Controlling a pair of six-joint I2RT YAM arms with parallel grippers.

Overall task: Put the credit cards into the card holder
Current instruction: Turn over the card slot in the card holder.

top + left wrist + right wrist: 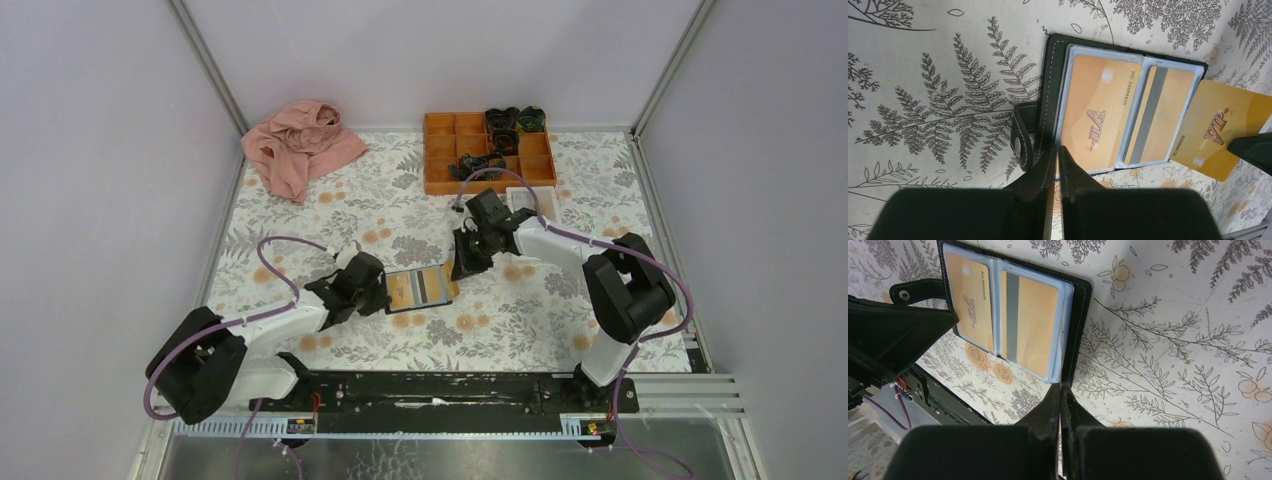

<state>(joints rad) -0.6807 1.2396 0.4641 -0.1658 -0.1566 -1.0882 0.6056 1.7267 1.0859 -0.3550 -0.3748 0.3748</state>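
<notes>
- One table (600, 290) under a floral cover carries everything.
- Two arms: the left (280, 320) reaches in from the near left, the right (560, 245) from the near right. They meet at mid-table.
- One pink cloth (300, 145) lies crumpled at the far left corner.
- One orange tray (440, 187) of compartments sits at the far edge, with dark items (510, 125) in its right-hand cells.
- One holder (1050, 75) lies open and flat at mid-table between the claws. Its long axis runs left to right, and its snap strap (1023, 135) points toward the left arm.
- Two claws. The left claw (1058, 150) is nearly closed, pinching the holder's edge beside the strap. The right claw (1061, 387) is clamped tight at the holder's right end, gripping the third card.
- One small white tray (522, 192) sits just in front of the orange one, partly under the right arm.
- Three cards, all orange-yellow. Two sit in the clear pockets, one (1098, 110) face up and one (1160, 115) stripe up, with their long axes across the holder's. The third card (1220, 125) lies askew at the holder's right edge. Whether it has entered a pocket cannot be told.
</notes>
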